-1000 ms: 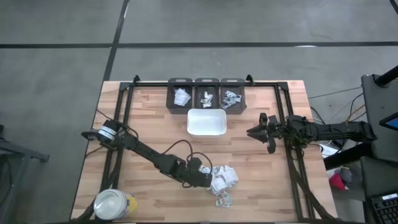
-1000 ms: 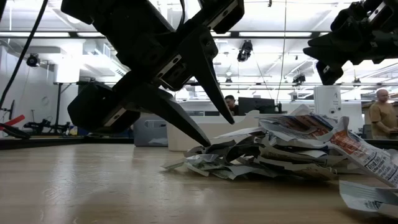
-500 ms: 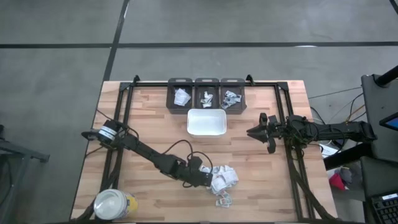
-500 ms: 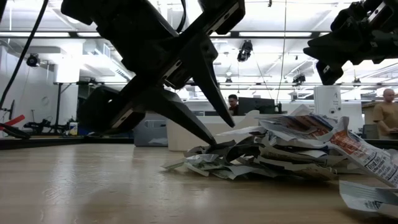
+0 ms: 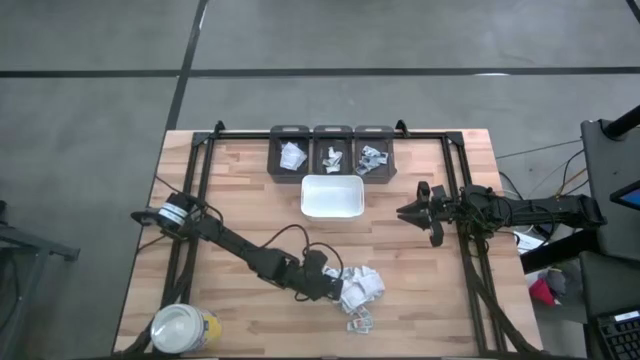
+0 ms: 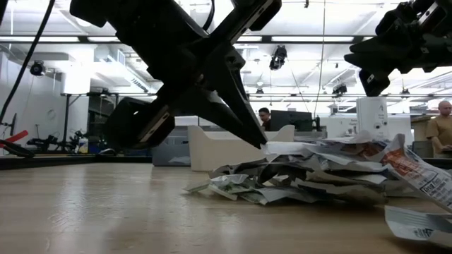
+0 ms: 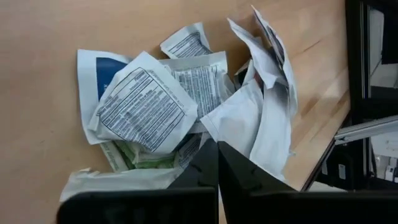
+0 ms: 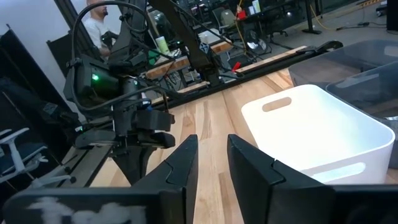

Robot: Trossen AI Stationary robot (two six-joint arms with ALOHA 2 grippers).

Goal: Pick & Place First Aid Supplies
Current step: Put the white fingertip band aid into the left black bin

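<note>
The first aid supplies lie as a heap of small paper packets point(image 5: 360, 286) near the table's front, right of centre; the low view shows this pile point(image 6: 318, 176) resting on the wood. My left gripper point(image 5: 338, 290) is at the heap's left edge, shut on a white packet point(image 7: 245, 121) on top of the heap. One loose packet point(image 5: 360, 320) lies nearer the front edge. My right gripper point(image 5: 403, 212) hovers open right of the white tray point(image 5: 331, 180), with nothing between its fingers point(image 8: 186, 163). My left gripper pinches the white packet's near edge point(image 7: 214, 138) between its two fingertips point(image 6: 260, 142). The fingers slant down from the table's left. The packet lies roughly level at the top of the pile, its far part resting on the other packets.
Three dark bins point(image 5: 332, 150) holding a few packets stand at the far edge behind the tray. A white-lidded yellow jar point(image 5: 183, 328) stands at the front left corner. A black frame rail point(image 5: 205, 180) runs along the table's sides. A person point(image 6: 443, 127) stands beyond the table.
My left gripper has shut at the pile's left edge: the lower finger came up and met the upper one on a white packet. The top packets of the pile have shifted and lie flatter.
</note>
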